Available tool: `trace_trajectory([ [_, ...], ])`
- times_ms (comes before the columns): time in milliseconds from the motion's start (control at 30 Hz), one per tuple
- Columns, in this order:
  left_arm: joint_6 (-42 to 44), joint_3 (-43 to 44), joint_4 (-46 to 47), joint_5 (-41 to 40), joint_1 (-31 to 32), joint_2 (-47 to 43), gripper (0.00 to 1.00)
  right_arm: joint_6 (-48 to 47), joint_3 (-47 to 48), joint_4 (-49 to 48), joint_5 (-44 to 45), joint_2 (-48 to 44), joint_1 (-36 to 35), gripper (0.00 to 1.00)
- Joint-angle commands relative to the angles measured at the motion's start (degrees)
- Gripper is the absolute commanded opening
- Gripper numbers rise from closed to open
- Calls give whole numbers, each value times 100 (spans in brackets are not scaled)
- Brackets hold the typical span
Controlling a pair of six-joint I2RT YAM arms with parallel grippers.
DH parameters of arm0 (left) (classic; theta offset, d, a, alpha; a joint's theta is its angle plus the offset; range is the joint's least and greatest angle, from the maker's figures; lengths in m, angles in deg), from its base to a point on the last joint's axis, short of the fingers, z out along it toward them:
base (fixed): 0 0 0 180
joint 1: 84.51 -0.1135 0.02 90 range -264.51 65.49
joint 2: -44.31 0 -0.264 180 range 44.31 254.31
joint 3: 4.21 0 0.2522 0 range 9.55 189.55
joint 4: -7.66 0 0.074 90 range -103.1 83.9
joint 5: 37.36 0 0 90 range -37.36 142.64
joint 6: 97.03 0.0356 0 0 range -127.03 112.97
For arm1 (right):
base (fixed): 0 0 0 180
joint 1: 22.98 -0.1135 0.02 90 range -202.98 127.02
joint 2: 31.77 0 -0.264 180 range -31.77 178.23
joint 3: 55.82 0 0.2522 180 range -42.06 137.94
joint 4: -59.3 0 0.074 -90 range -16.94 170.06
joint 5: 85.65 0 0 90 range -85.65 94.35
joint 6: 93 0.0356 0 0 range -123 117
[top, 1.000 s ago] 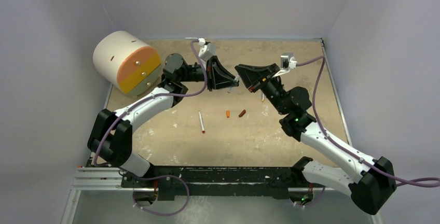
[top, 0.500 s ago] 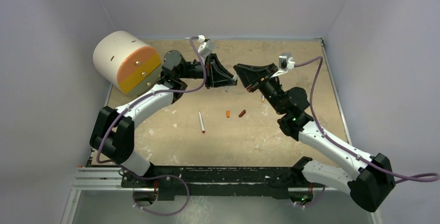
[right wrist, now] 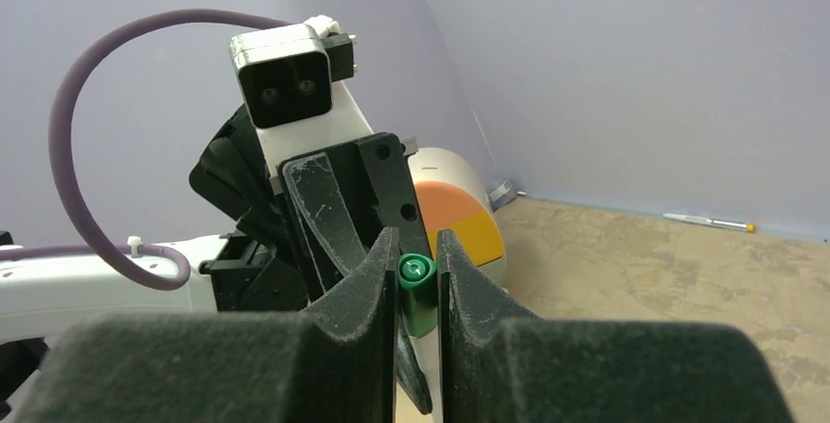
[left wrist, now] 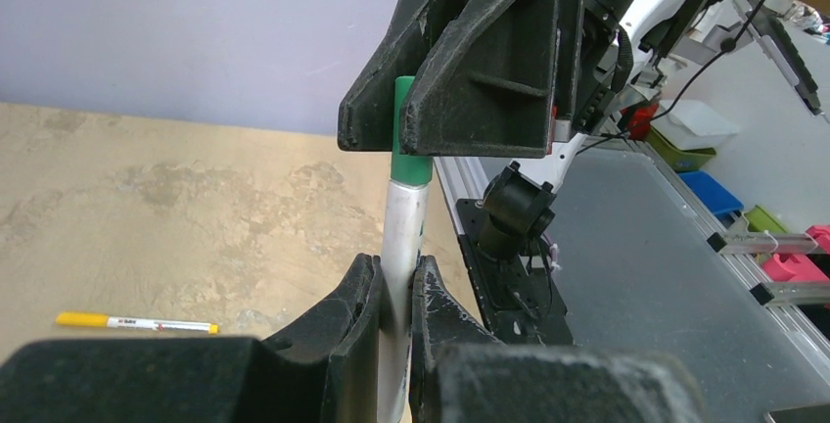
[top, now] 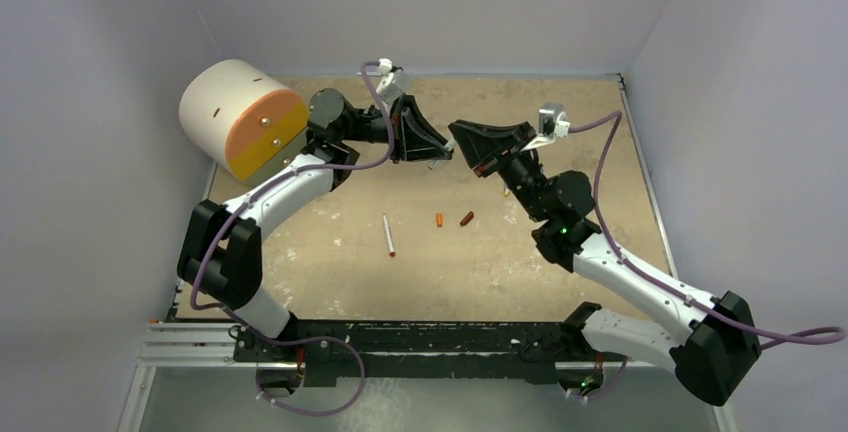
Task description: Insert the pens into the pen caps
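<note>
Left jaws pinch the white pen point(left wrist: 403, 237) around the middle of its barrel, pressed almost together around it. Right jaws clamp the green cap point(left wrist: 411, 144) by its sides, and its closed end shows between them in the right wrist view. Both pieces are held aloft over the far half of the desk point(top: 330, 262), well clear of its surface.

Finding: the cap's mouth meets the pen's tip, and the two read as one straight line in the left wrist view. Whether the tip is fully home cannot be told, since the right jaws partly hide the cap.

Judgement on the step: this looks like the seating push.
- Drive along the pen's axis only, with cap and barrel in line and no sideways load.
- The left grip sits fairly near the tip, but the barrel may slide back through the jaws or tilt under the push. A firm hold there matters.
- Release only when the cap will go no further. Open the right jaws first, so the left grip carries the capped pen.

Outstanding: a pen with red end point(top: 387, 235), an orange cap point(top: 439, 219) and a dark red cap point(top: 467, 218) lie apart on the desk. A yellow-ended pen point(left wrist: 137, 322) lies alone further off. Most of the task appears to remain.
</note>
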Motion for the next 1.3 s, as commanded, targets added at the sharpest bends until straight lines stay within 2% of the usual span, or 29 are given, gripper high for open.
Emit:
trace_trajectory([
  [0,-153,1386,2177,-3023,-170,-308,0,218,-995,3625,-2196,826,-854,0],
  [500,-636,1530,2613,-2942,-178,-108,0,248,-1036,3414,-2275,1215,-947,0],
  [733,-657,1293,2666,-2901,-182,-151,0,231,-784,3532,-2235,892,-945,0],
  [833,-753,1200,2710,-2789,-180,-147,0,256,-538,3472,-1865,547,-939,0],
  [867,-811,1144,2741,-2745,-174,-142,0,261,-456,3432,-1687,418,-932,2],
  [1067,-1395,374,3508,-2755,-147,-142,0,205,-153,2861,-170,-699,-933,41],
  [1167,-1394,-75,3554,-3144,-143,-116,0,-48,-144,2750,398,-1296,-928,48],
  [1267,-1487,-390,3653,-3647,-140,-31,0,-317,25,3105,716,-1437,-930,50],
])
